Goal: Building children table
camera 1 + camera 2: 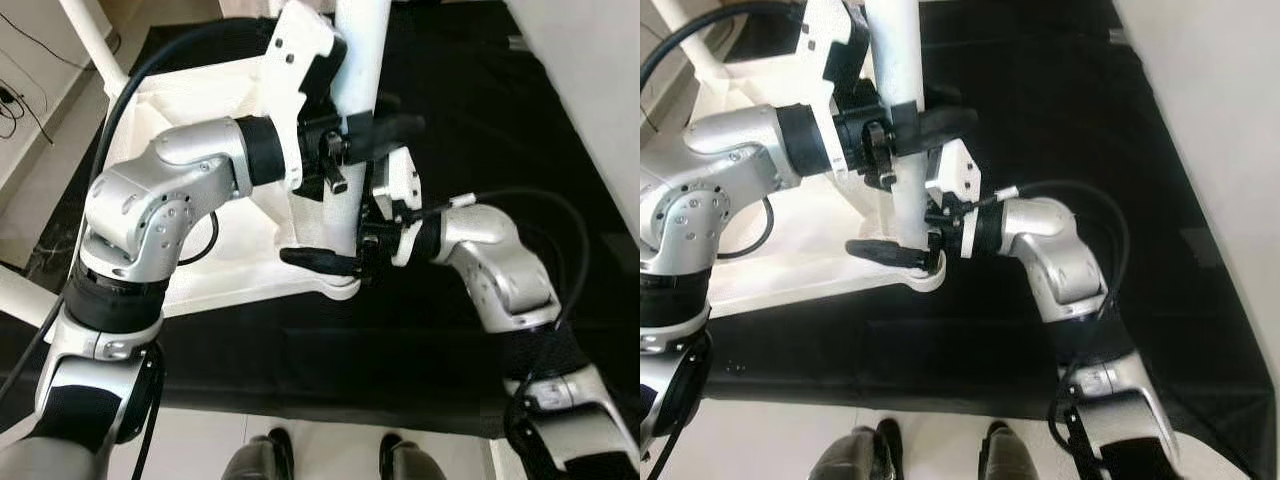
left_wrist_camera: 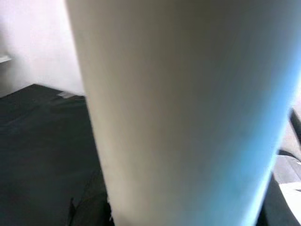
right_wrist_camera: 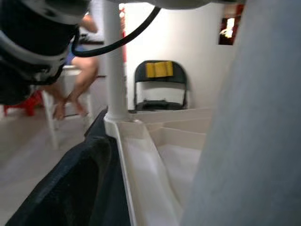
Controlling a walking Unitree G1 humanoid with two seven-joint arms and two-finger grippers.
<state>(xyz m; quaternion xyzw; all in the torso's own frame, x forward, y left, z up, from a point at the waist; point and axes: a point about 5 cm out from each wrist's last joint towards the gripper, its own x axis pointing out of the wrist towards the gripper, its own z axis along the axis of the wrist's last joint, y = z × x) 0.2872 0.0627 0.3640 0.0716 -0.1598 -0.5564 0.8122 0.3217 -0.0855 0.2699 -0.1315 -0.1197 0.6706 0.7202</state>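
Grippers both on the white table leg [image 1: 358, 100]: my left gripper [image 1: 372, 128] clamped round it up high, my right gripper [image 1: 335, 262] open around it at the base. Leg stands upright in the corner socket of the upturned tabletop [image 1: 200, 110], on a black mat [image 1: 470, 330]. Step: seating the leg; next prob. needs a straight push or twist home. Smooth, round, hard plastic tube; ribbed underside.

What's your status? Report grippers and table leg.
Left gripper clamped high on white leg. Right gripper open around its base. Leg upright in tabletop corner socket. Nothing obstructing.
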